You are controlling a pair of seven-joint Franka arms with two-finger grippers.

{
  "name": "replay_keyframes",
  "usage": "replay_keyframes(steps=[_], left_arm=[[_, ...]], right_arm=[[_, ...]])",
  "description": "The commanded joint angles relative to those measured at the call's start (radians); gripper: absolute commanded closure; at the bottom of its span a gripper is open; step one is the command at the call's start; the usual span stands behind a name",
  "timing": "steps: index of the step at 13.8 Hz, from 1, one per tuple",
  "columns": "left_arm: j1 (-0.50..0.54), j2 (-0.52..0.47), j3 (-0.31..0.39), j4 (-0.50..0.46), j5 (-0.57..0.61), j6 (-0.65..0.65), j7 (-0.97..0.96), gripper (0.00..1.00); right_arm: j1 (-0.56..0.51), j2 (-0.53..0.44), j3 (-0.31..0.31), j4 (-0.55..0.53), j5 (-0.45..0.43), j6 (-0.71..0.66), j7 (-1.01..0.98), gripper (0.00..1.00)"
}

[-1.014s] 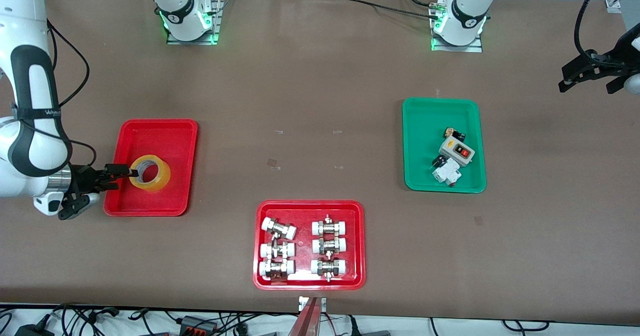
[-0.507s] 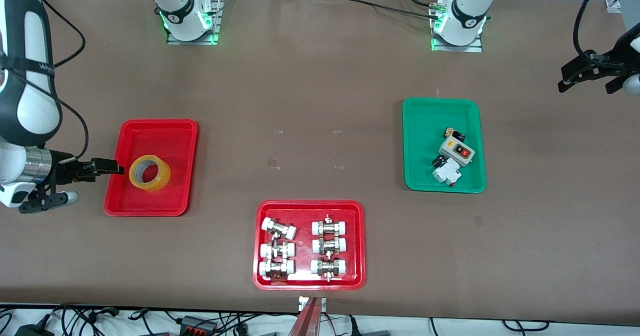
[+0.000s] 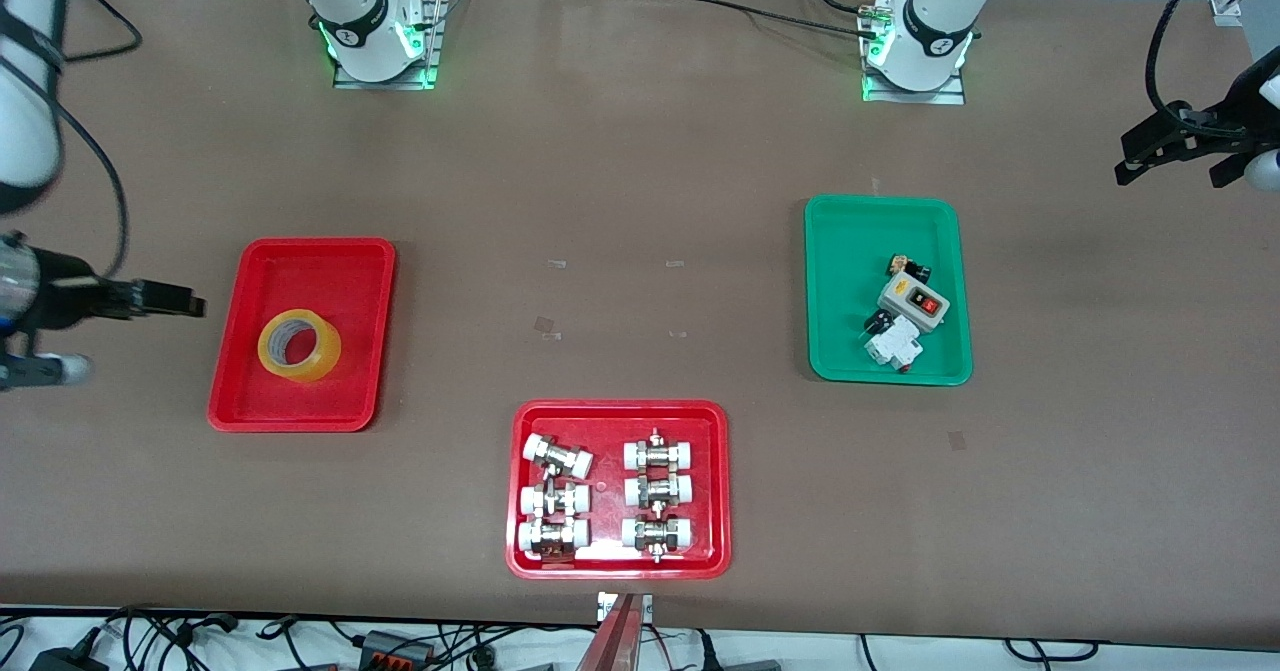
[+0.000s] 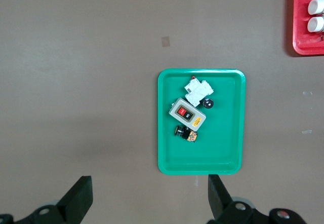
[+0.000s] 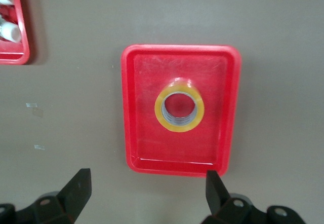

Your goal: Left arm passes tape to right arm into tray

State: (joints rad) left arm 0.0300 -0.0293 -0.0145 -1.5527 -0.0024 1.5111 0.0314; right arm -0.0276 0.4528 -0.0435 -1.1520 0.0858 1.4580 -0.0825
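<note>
Tape point(image 3: 299, 346) lies flat in the plain red tray point(image 3: 300, 261), hole facing up, so its axis is vertical. It sits nearer the front camera than the tray's middle, clear of the rim all round, with nothing touching it. The right wrist view confirms this: roll point(image 5: 178, 104) near the centre of the tray point(image 5: 136, 148), whitish core visible.

Right gripper point(image 3: 170, 299) hangs over bare table just off the tray's edge at the right arm's end. Seen from the front, the tape lies at roughly 4 o'clock from the fingertips, near but apart. Fingers point(image 5: 77, 186) are spread wide in its own wrist view, with nothing between them.

Left gripper point(image 3: 1180, 151) hovers over the table at the left arm's end, well apart from the tape, waiting. Its fingers point(image 4: 81, 196) are also spread and empty. Its wrist view looks down on the green tray point(image 4: 167, 158) of switches.

Also on the table: a second red tray of metal fittings point(image 3: 618, 561), nearest the front camera, about 4 o'clock from the tape.

Judgement: the tape is already where the task wants it, so placement looks done. The right arm is by far the nearer one. If any regrasp were called for, a pinch across the roll's wall from above would suit the upright axis. Otherwise the only move left is to clear away.
</note>
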Motion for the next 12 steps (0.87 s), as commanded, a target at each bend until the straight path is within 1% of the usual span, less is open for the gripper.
replay_keyframes(steps=[1,4,5,6,7,8,11,12], left_arm=[[0.002,0.008,-0.001,0.016,-0.011,-0.015,-0.004,0.0],[0.001,0.008,-0.001,0.016,-0.011,-0.015,-0.004,0.0],[0.001,0.006,-0.001,0.016,-0.011,-0.017,-0.004,0.0],[0.001,0.006,-0.001,0.016,-0.011,-0.015,-0.004,0.0],[0.001,0.006,-0.001,0.016,-0.011,-0.015,-0.004,0.0],[0.001,0.006,-0.001,0.016,-0.011,-0.015,-0.004,0.0],[0.001,0.006,-0.001,0.017,-0.011,-0.017,-0.004,0.0],[0.001,0.006,-0.001,0.017,-0.011,-0.017,-0.004,0.0]], right_arm=[[-0.003,0.012,-0.007,0.046,-0.024,-0.028,0.03,0.0],[-0.002,-0.019,-0.007,0.04,-0.038,-0.016,0.084,0.0],[0.001,-0.049,-0.006,0.003,-0.063,0.008,0.105,0.0],[-0.003,-0.081,0.007,-0.042,-0.087,0.045,0.125,0.0],[-0.015,-0.109,0.034,-0.081,-0.107,0.079,0.132,0.0],[-0.05,-0.121,0.066,-0.095,-0.112,0.094,0.126,0.0],[-0.037,-0.152,0.065,-0.107,-0.149,0.096,0.112,0.0],[-0.017,-0.157,0.05,-0.107,-0.15,0.097,0.112,0.0]])
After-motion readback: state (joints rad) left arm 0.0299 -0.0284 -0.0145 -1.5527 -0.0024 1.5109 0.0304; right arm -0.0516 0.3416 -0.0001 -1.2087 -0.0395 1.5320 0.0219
